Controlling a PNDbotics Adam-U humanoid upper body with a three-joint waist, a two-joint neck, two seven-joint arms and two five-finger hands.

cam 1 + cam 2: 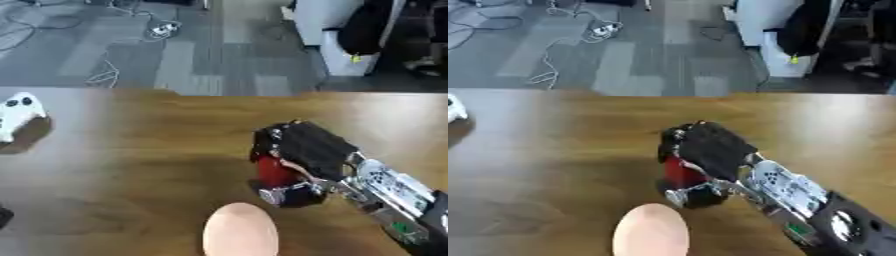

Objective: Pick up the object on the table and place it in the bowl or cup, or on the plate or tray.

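the wooden table [157, 150] ran wide from side to side, its far edge straight across the upper part of the view, with grey floor [175, 55] and loose cables [157, 29] beyond it. most of the tabletop lay bare: a broad open stretch to the left of the middle, and more bare wood to the right of the arm and behind it. at the left edge sat a white object with dark spots [17, 112], well apart from the work. a small dark shape [4, 216] showed at the lower left border, too little of it to tell what it was.

at the near edge, just left of centre, a pale peach rounded form [241, 231] rose into view; it looked like a dish or bowl seen close up, though i could not tell which, and i could not see anything in it.

the right hand [302, 145] came in from the lower right corner on its silver and black arm, and sat over a red object [276, 172] near the middle of the table, just beyond the peach form. the black fingers [702, 140] were curled down over the top and far side of the red thing, with the thumb [284, 192] tucked in at its near side, so the hand had hold of it. the object was a solid red, mostly hidden under the hand; its shape could not be made out, nor whether it was touching the wood.
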